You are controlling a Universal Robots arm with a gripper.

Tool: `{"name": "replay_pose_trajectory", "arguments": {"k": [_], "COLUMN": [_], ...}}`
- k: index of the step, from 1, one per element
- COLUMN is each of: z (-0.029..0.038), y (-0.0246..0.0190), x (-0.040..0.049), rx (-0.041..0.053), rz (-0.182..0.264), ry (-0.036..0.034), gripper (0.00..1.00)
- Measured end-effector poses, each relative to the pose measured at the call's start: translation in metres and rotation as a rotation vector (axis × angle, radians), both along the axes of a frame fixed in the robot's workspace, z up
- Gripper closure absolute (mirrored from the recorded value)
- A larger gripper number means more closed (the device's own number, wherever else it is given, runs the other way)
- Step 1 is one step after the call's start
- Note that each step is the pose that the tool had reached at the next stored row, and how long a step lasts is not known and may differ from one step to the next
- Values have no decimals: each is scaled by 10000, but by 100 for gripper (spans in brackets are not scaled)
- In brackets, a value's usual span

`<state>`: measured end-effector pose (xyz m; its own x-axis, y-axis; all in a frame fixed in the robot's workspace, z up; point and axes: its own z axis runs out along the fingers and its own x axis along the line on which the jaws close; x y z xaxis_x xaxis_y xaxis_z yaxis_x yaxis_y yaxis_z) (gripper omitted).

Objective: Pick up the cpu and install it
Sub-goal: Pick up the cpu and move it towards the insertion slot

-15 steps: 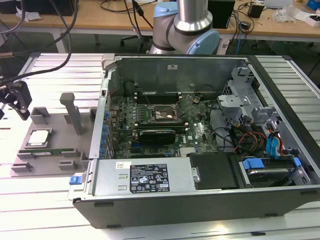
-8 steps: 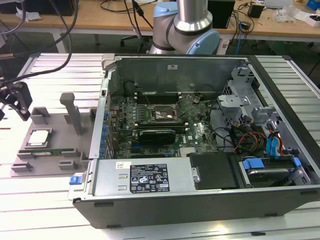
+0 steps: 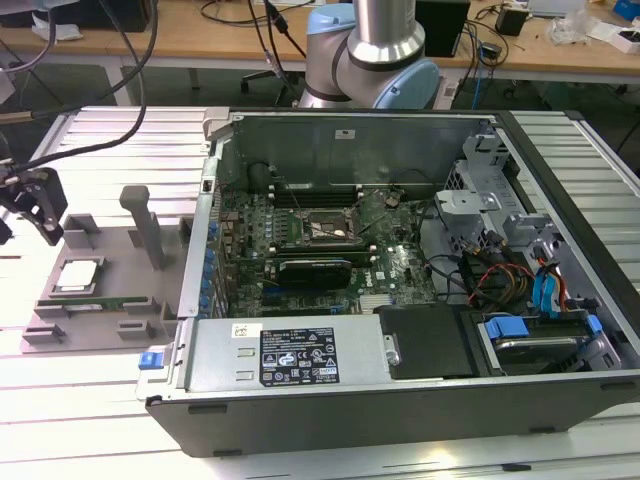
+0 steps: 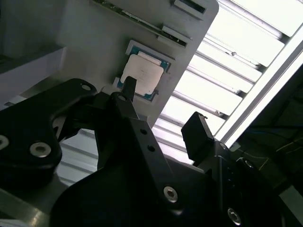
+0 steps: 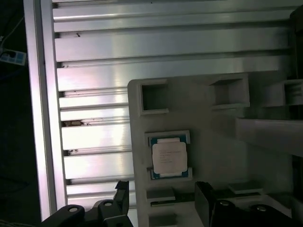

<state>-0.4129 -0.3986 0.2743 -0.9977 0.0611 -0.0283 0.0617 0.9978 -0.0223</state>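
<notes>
arm (image 3: pixel 385 25): silver tube, pale-blue joint caps, top centre of exterior view | gripper (image 4: pixel 161 106): matte black, angular links, silver screws

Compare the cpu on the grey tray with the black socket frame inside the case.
The cpu has a pale silver top; the socket frame is dark. The cpu lies on the grey tray outside the computer case; the socket frame sits inside it, on the motherboard. The cpu looks smaller than the socket frame. Both are squarish and lie flat.
</notes>
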Motion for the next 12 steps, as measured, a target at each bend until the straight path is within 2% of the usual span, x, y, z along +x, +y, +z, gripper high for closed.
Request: {"name": "replay_pose_trajectory", "arguments": {"k": [3,4,12], "z": [-17,-18,-35], "y": [0,0,0], "x": [23,25,71], "rx": [-12,-12,-26], "rz": [670,759,777], "ry": [-1,0,0], "gripper": [34,34,34]}}
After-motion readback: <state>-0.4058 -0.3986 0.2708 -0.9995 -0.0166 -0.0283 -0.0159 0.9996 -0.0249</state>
